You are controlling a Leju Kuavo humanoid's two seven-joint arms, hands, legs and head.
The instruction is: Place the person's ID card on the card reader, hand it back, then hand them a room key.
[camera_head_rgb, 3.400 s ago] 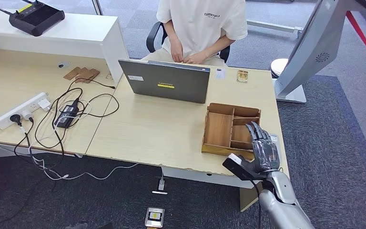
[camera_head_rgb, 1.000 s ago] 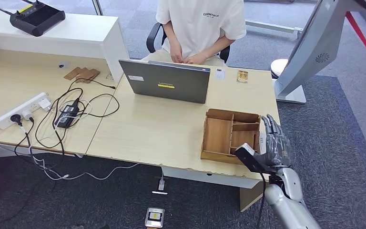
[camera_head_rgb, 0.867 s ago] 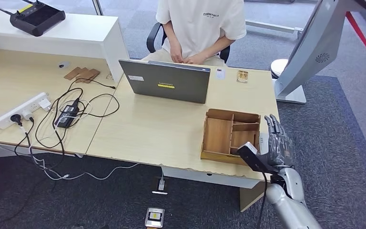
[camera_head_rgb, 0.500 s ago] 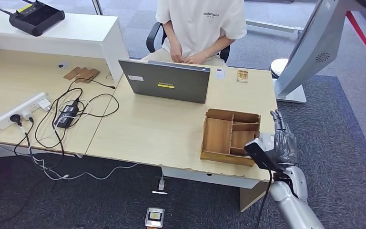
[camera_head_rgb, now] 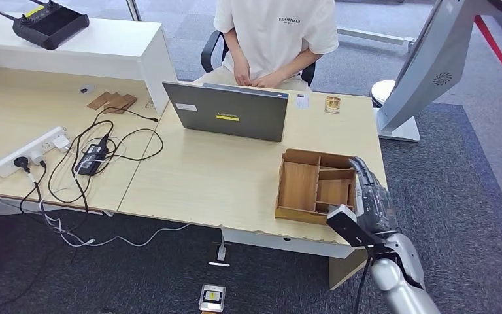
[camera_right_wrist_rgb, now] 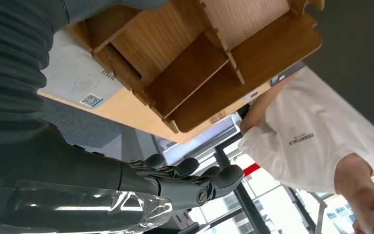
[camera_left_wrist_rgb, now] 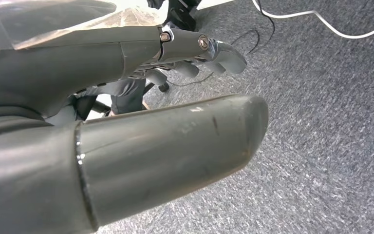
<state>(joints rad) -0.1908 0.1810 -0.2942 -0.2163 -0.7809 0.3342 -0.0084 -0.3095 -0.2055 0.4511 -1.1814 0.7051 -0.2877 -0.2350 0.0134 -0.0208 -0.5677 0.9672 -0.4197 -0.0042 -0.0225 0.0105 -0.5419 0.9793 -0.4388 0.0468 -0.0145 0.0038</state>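
Observation:
Two small cards lie on the desk's far edge in front of the seated person [camera_head_rgb: 274, 33]: a white one [camera_head_rgb: 301, 101] and a tan one [camera_head_rgb: 332, 104]. My right hand [camera_head_rgb: 370, 196] hovers over the right rim of the wooden divided tray [camera_head_rgb: 299, 185], fingers straight and apart, holding nothing. In the right wrist view the same hand [camera_right_wrist_rgb: 126, 185] is beside the tray [camera_right_wrist_rgb: 185, 83], with a flat white device bearing a QR label [camera_right_wrist_rgb: 75, 73] lying against the tray's side. My left hand [camera_left_wrist_rgb: 151, 146] hangs over grey carpet, fingers extended, with nothing in it.
A grey laptop [camera_head_rgb: 229, 111] stands open between the person and the tray. A power strip [camera_head_rgb: 29, 152], an adapter [camera_head_rgb: 91, 159] and tangled cables lie on the left desk. A black controller [camera_head_rgb: 50, 23] sits on the white shelf. A grey kiosk stand [camera_head_rgb: 425, 65] rises at the right.
My right hand has moved left, from beyond the desk's right edge to over the tray's right rim. The person and the cards have not moved.

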